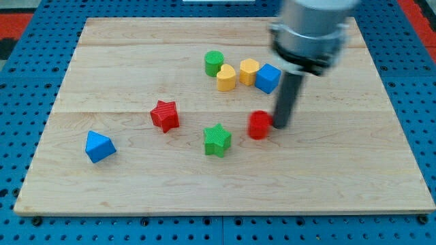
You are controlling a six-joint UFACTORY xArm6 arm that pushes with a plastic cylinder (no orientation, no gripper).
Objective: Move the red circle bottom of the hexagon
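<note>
The red circle (259, 125) lies right of the board's middle. The yellow hexagon (249, 70) sits above it, between a yellow heart (226, 77) and a blue cube (268, 78). My tip (281, 126) is on the board right beside the red circle's right side, touching or nearly touching it. The dark rod rises from there to the grey arm body (310, 30) at the view's top right, which hides part of the board behind it.
A green cylinder (214, 63) stands left of the heart. A green star (217, 139) lies left of the red circle, a red star (165, 115) further left, and a blue triangle (99, 146) near the wooden board's (136, 190) left edge.
</note>
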